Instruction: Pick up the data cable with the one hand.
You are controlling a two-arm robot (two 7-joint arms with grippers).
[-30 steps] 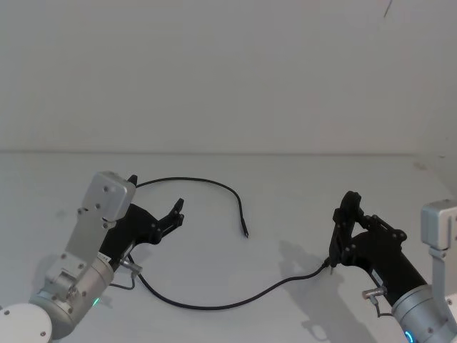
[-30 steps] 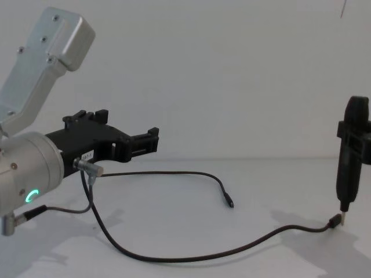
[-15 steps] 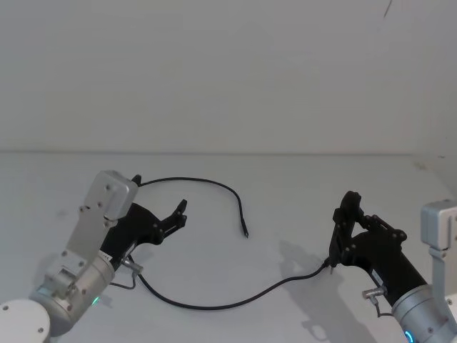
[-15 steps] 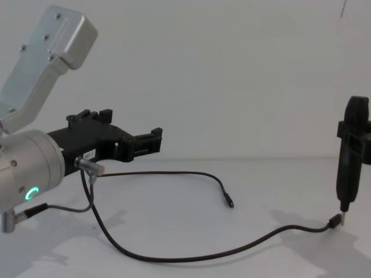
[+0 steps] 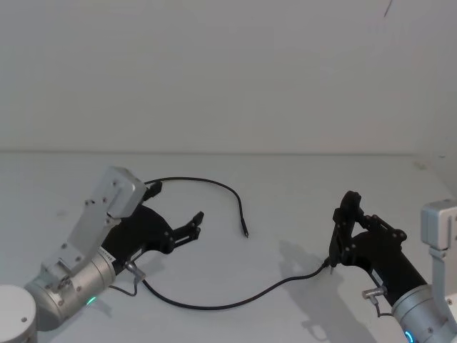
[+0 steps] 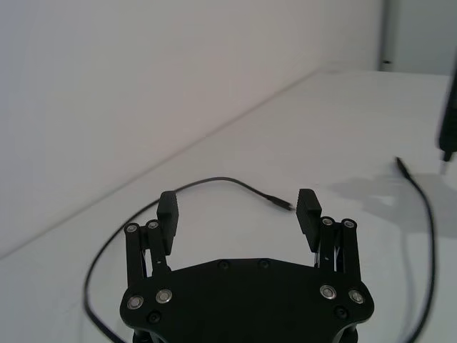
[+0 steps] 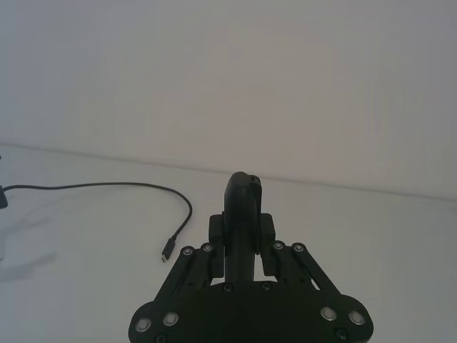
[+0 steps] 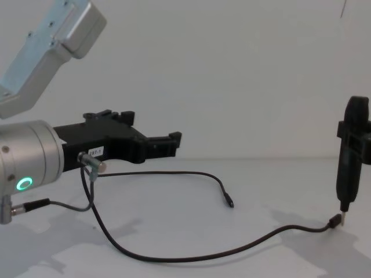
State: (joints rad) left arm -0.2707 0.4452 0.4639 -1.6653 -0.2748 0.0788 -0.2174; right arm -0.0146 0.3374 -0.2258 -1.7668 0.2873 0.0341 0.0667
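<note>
Black plastic fingers [image 6: 168,207] of the left gripper [image 6: 238,204] are held wide apart, with nothing between them. Over the last second the claw has been carried forward above the white table [image 5: 285,186], toward the free plug [image 5: 245,235] of the data cable [image 5: 200,180]. The cable itself has been left lying in its loose curve, so the reach is judged under way, with no grip made yet. The right gripper [image 5: 333,256], closed on a black tool, holds it point-down just beside the cable's other plug [image 8: 335,220]. A stretch of cable is hidden beneath the left arm [image 5: 78,286], where it is crossed by the arm's own grey lead [image 8: 91,161]; the two are easily confused there. The claw is well above the cord.
</note>
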